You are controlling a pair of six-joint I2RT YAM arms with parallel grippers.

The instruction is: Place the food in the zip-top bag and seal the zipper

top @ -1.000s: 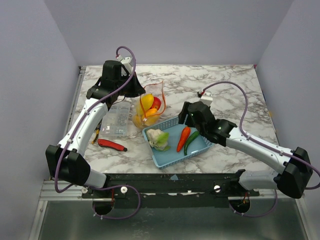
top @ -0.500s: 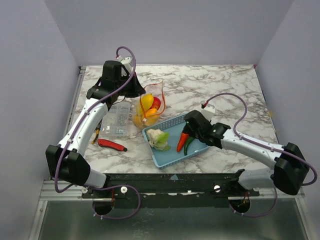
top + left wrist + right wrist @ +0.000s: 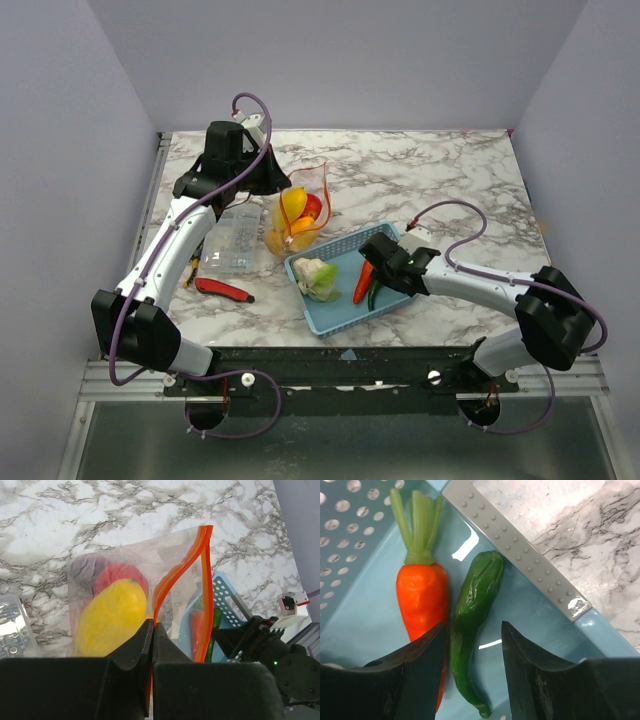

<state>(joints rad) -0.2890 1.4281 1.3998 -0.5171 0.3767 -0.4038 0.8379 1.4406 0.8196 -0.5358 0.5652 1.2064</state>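
The zip-top bag (image 3: 297,215) stands upright behind the blue basket (image 3: 303,300), its mouth held open. My left gripper (image 3: 152,627) is shut on one side of the orange zipper (image 3: 204,580). Yellow (image 3: 110,615), red (image 3: 120,575) and purple (image 3: 84,566) food lies inside the bag. In the basket lie an orange carrot (image 3: 422,595), a green pepper (image 3: 472,605) and a white-and-green vegetable (image 3: 317,277). My right gripper (image 3: 472,630) is down in the basket and open. Its fingers straddle the pepper's lower half, the left finger between pepper and carrot.
A clear rigid box (image 3: 232,243) lies left of the bag, and a red-and-black handled tool (image 3: 225,290) lies in front of it. The basket's dotted rim (image 3: 520,555) runs just right of the pepper. Grey walls enclose the marble table.
My right arm has dropped into the basket and moved over the pepper, and its jaws have narrowed. The left arm and the bag have not moved.
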